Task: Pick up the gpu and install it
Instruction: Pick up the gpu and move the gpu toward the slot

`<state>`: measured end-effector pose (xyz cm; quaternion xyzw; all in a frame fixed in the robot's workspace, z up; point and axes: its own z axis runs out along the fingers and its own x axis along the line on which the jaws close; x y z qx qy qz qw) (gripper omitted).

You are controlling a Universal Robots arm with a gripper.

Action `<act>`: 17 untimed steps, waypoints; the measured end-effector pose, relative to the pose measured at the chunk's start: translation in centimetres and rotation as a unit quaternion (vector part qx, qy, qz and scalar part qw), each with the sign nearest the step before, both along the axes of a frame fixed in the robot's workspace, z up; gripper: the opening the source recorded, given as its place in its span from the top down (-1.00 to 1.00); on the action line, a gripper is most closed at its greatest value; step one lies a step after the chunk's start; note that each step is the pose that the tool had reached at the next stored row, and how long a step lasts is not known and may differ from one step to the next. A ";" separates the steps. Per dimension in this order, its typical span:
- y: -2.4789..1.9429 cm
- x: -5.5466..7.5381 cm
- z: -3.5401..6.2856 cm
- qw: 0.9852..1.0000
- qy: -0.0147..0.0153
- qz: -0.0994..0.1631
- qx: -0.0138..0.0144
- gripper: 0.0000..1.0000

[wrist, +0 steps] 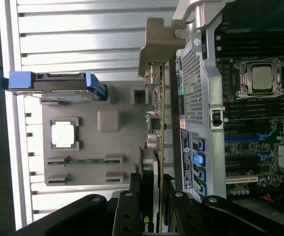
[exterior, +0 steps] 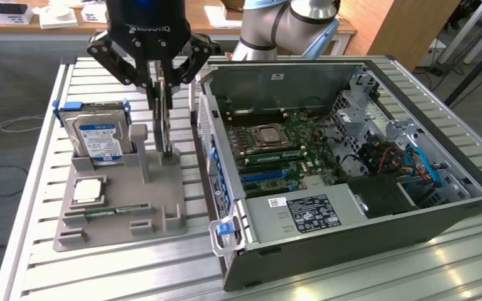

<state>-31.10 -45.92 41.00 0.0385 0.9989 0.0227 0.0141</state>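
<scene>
Plainly, we saw the gripper (exterior: 165, 84) clasping the upright gpu (exterior: 166, 132) over a slatted metal table (exterior: 82, 276), wooden desks (exterior: 198, 9) behind.

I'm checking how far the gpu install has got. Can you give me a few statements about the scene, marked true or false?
1. The gripper is shut on the gpu. True.
2. The gpu sits in a slot on the motherboard. False: it is outside the case, on edge over the grey holder.
3. The hard drive stands upright in the holder. True.
4. The case is closed. False: its side is open and the motherboard shows.
5. The hard drive is on the exterior view's right of the gpu. False: it is on the exterior view's left.
</scene>
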 end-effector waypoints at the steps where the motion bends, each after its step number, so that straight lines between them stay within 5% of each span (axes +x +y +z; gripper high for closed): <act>1: 0.00 0.0 0.26 1.000 0.000 0.000 0.000 0.46; 13: 0.00 0.0 3.77 1.000 0.000 0.000 0.000 0.46; 17: 0.00 0.0 3.91 1.000 0.000 0.000 0.001 0.46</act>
